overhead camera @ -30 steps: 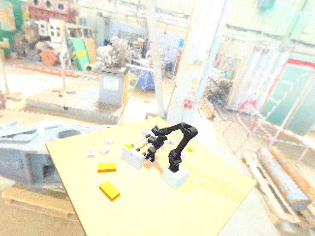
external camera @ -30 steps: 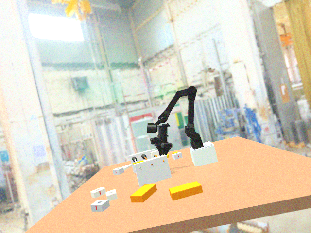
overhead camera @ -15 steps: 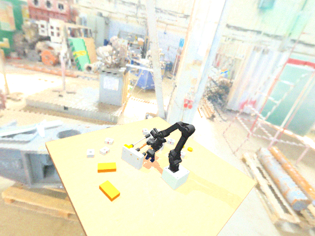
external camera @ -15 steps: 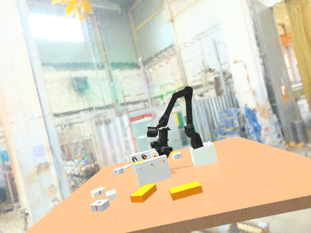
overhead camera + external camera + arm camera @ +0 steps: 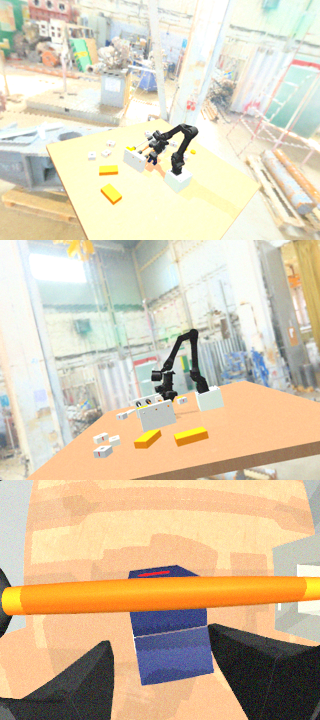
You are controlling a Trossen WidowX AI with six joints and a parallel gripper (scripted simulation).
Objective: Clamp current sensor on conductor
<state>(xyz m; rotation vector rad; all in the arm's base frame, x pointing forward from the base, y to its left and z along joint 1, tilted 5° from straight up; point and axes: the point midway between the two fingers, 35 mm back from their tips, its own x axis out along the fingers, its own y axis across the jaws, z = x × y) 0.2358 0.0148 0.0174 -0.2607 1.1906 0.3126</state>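
Observation:
The navy split-core sensor (image 5: 153, 162) (image 5: 174, 657) is on the table below an orange conductor (image 5: 75, 599), which crosses in front of it in the wrist view. A red mark shows on its far part. My gripper (image 5: 160, 640) is open, pointing down, with one finger on each side of the sensor. The right fingertip is at or very near the sensor's edge; a gap shows at the left. The sensor is hidden in the exterior view. I cannot read a LOAD marker or tell whether the sensor's jaws are open.
A white upright panel (image 5: 134, 160) (image 5: 157, 416) holds the conductor ends, with another behind. Two yellow blocks (image 5: 108, 169) (image 5: 191, 436) lie in front of it. Several small white blocks with red marks (image 5: 92, 156) (image 5: 102, 451) lie around. The arm's white base (image 5: 178, 180) stands nearby.

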